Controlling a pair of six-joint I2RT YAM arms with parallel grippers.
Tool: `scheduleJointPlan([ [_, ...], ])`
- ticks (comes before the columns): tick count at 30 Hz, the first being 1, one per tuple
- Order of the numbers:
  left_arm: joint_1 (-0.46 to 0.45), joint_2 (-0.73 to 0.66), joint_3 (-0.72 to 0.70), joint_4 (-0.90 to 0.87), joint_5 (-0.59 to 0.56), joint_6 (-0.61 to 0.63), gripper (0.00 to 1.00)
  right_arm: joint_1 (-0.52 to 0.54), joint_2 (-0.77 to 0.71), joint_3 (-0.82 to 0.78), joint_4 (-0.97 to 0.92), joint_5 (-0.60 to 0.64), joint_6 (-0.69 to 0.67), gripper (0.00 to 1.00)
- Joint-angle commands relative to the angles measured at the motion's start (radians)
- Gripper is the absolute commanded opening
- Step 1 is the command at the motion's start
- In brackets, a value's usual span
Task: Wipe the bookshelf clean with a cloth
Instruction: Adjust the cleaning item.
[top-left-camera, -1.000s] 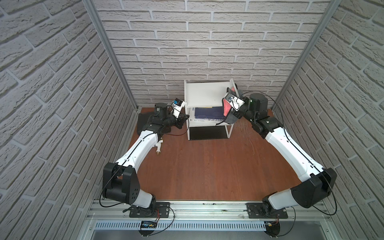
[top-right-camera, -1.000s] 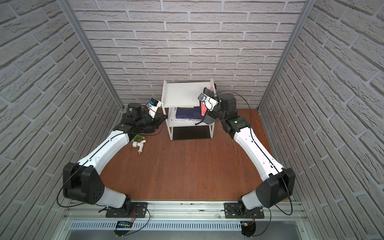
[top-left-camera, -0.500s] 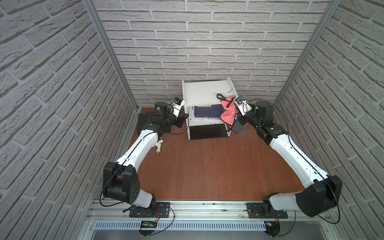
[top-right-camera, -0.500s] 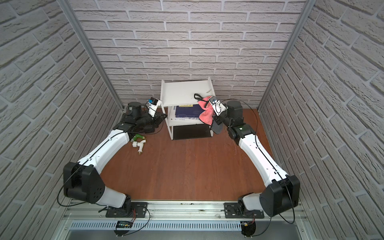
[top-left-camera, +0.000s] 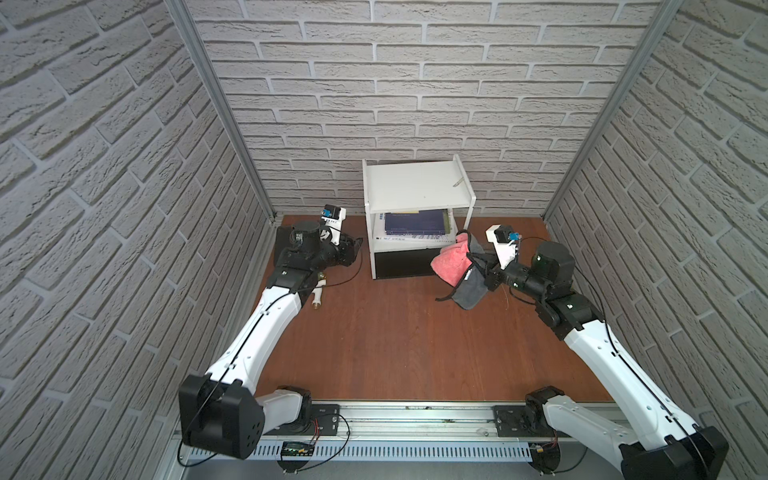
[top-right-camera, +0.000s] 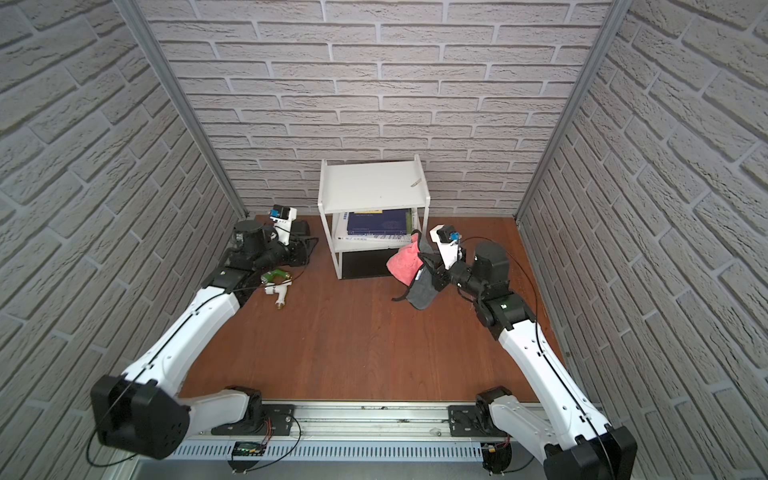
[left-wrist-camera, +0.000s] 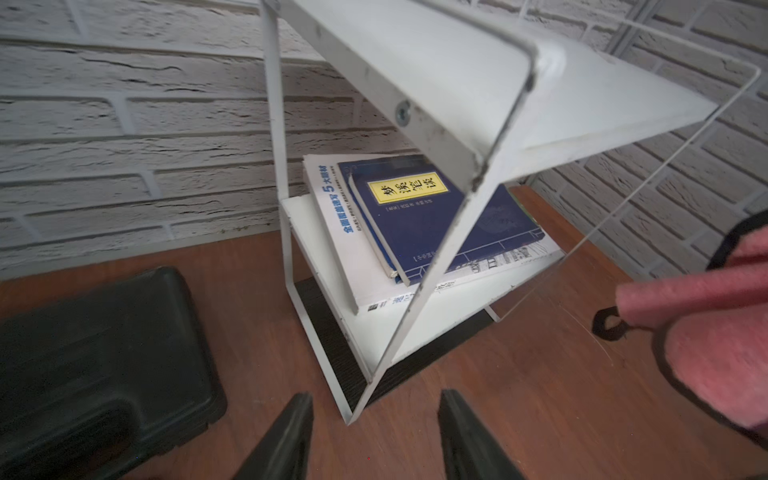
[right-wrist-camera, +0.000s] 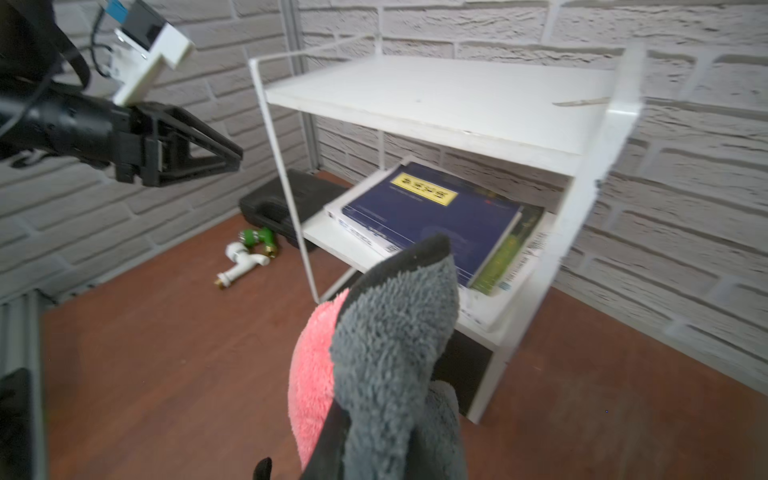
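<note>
While the right gripper (top-left-camera: 478, 266) stays pinched on a pink-and-grey cloth (top-left-camera: 453, 266), the bundle hangs from it above the floor, just off the near right corner of the bookshelf (top-left-camera: 415, 187) and not touching it as far as the top views show. Beyond that gripper the white bookshelf stands against the back brick wall (top-left-camera: 415, 83), its top board bare but for a small pale scrap (top-left-camera: 458, 182) near the right rear corner. On its middle shelf lies a stack of books (left-wrist-camera: 415, 224), a dark blue one with a yellow label on top.

Over at the bookshelf's left side, the left gripper (left-wrist-camera: 374, 436) has its jaws spread, with nothing between them; just ahead of them is the foot of the rack's thin front leg. Beside that gripper, towards the left wall, a black ribbed case (left-wrist-camera: 95, 357) lies on the floor, and under the left forearm lie white and green pipe fittings (top-right-camera: 277, 284).

Reddish-brown wood-grain boards form the floor (top-left-camera: 395, 340), walled on three sides by pale grey brick panels.
</note>
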Motion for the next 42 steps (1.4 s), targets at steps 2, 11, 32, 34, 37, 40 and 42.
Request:
scheduleJointPlan([
  [2, -0.042, -0.239, -0.124, 0.073, -0.219, -0.062, 0.62, 0.043, 0.038, -0.027, 0.132, -0.181, 0.202, 0.03],
  [11, -0.347, -0.197, -0.039, 0.077, 0.161, 0.069, 0.68, 0.187, 0.213, 0.138, 0.154, -0.272, 0.266, 0.03],
  [32, -0.492, 0.043, -0.010, 0.195, -0.218, 0.030, 0.00, 0.205, 0.189, 0.086, 0.157, 0.195, 0.334, 0.25],
  [34, -0.415, -0.046, -0.098, 0.215, -0.240, -0.076, 0.00, 0.169, 0.147, 0.038, 0.139, 0.364, 0.274, 0.49],
  [37, -0.309, -0.156, -0.202, 0.193, -0.193, -0.189, 0.00, 0.112, 0.109, -0.048, 0.170, 0.572, 0.179, 0.72],
  [40, -0.234, -0.176, -0.214, 0.126, -0.094, -0.239, 0.00, 0.060, 0.164, -0.060, 0.224, 0.564, 0.070, 0.73],
  [42, -0.208, -0.151, -0.176, 0.123, -0.031, -0.231, 0.00, 0.047, 0.226, -0.022, 0.271, 0.553, 0.034, 0.73],
])
